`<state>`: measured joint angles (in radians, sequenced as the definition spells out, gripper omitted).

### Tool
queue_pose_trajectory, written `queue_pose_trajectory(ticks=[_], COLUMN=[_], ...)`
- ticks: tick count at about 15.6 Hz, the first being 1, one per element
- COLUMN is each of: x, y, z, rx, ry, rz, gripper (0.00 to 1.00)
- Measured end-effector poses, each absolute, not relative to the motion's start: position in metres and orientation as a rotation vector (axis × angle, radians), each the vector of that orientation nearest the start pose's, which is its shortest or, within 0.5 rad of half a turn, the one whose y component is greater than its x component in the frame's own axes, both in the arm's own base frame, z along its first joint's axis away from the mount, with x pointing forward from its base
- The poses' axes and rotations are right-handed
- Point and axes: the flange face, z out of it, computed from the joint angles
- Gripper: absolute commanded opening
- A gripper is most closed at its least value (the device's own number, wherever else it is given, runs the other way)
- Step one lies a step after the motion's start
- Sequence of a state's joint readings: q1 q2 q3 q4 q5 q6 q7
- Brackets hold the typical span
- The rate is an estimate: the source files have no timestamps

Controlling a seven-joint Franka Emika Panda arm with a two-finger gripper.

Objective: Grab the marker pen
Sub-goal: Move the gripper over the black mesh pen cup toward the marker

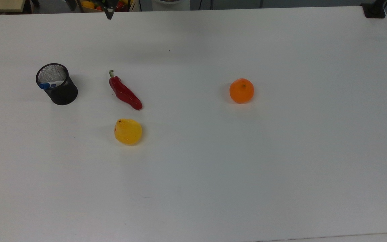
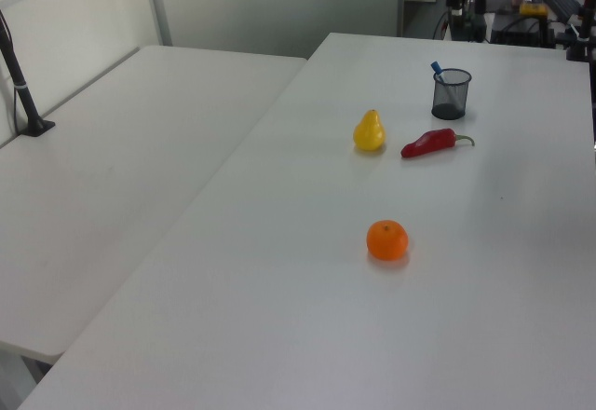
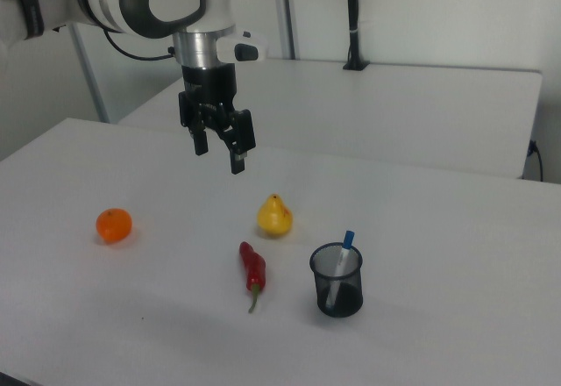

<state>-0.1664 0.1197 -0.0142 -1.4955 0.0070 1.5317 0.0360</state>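
Note:
The marker pen has a white barrel and a blue cap. It stands leaning inside a black mesh cup at the top view's left, cap end up. The right view shows the marker pen poking out of the cup at the table's near right. My gripper hangs open and empty high above the table, up and to the left of the cup in the right view, roughly over the red chili. One dark fingertip shows at the top view's upper edge.
A red chili lies right of the cup in the top view, with a yellow pear just below it. An orange sits alone further right. A second white table adjoins on the left view's left.

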Motion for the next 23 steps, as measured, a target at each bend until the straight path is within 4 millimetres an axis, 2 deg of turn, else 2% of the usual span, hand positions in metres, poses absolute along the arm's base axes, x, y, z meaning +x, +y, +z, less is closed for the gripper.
queue_pose_trajectory(ticks=[1,11,20,23], x=[0.573,0.580,0.610,0.625], y=[-0.103,-0.105,-0.113,-0.117], z=[0.593,0.592,0.592,0.583], rx=[-3.109,-3.114,-3.114,-3.103], ry=[0.337,0.339,0.387,0.427], rz=[0.129,0.070,-0.213,-0.318], gripper=[1.00,1.00,1.00,0.90])
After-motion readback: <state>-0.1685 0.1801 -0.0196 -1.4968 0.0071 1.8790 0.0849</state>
